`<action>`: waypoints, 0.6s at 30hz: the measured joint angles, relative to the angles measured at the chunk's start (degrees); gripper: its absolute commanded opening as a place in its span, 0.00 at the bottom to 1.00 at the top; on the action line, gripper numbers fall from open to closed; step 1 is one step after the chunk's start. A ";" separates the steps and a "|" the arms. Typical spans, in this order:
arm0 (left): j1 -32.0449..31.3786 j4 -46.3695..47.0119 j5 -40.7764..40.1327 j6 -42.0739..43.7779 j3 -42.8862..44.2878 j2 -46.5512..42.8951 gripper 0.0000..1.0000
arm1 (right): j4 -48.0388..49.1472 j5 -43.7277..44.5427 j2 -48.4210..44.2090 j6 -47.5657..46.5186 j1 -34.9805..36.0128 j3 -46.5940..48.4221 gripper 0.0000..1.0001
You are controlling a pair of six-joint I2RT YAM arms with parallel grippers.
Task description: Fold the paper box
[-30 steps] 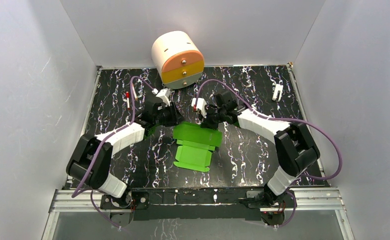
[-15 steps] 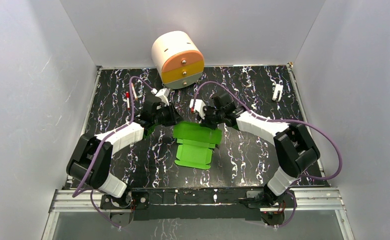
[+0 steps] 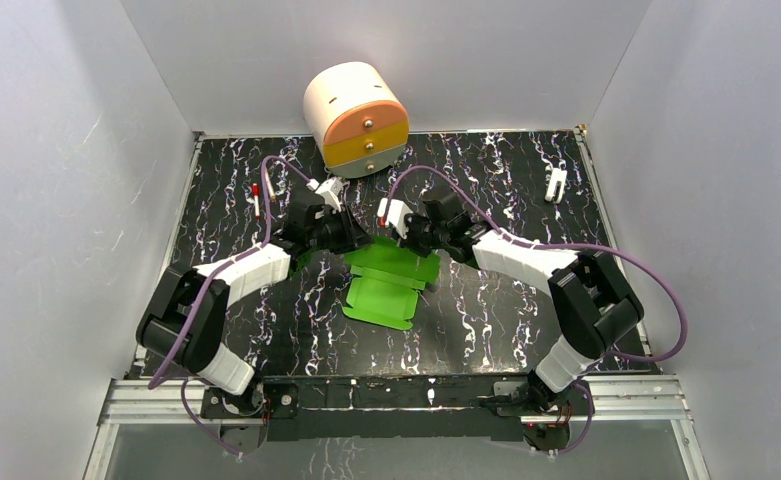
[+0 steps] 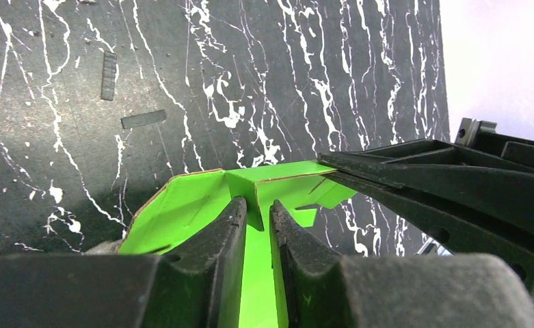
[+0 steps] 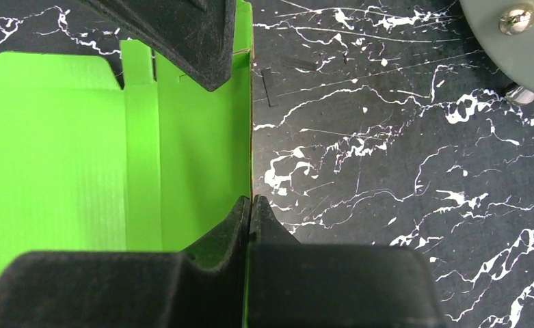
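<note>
Right tool (image 5: pixel 250 202) pinches the raised right wall of the paper box (image 3: pixel 391 287) at mid-worktop (image 3: pixel 486 310), left tool (image 4: pixel 256 206) narrowed astride a raised flap, grip unclear, while only the overhead view shows the whole cream drawer unit (image 3: pixel 356 118) behind them, drawers shut, and a white clip (image 3: pixel 556 183) far right.

- The left gripper (image 3: pixel 359 237) and the right gripper (image 3: pixel 409 238) crowd the far edge of the paper box (image 3: pixel 384 292); little room is between them.
- The drawer unit (image 3: pixel 356 118) blocks the far middle.
- Bare table (image 3: pixel 486 325) lies in front and to the right of the box.
</note>
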 measured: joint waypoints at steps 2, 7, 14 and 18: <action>0.00 0.72 0.31 -0.68 -0.13 0.15 0.17 | 1.38 0.66 -0.04 -0.04 0.17 -0.68 0.00; 0.00 1.49 0.00 -1.03 -0.57 0.39 0.18 | 4.17 1.36 -0.37 -0.59 0.63 -2.62 0.00; -0.13 2.38 -2.25 0.24 -1.99 0.39 0.18 | 6.82 2.51 -2.08 -3.80 1.79 -5.55 0.00; -0.13 2.82 -2.71 0.46 -3.02 0.04 0.19 | 6.99 3.19 -2.56 -6.58 2.43 -6.36 0.00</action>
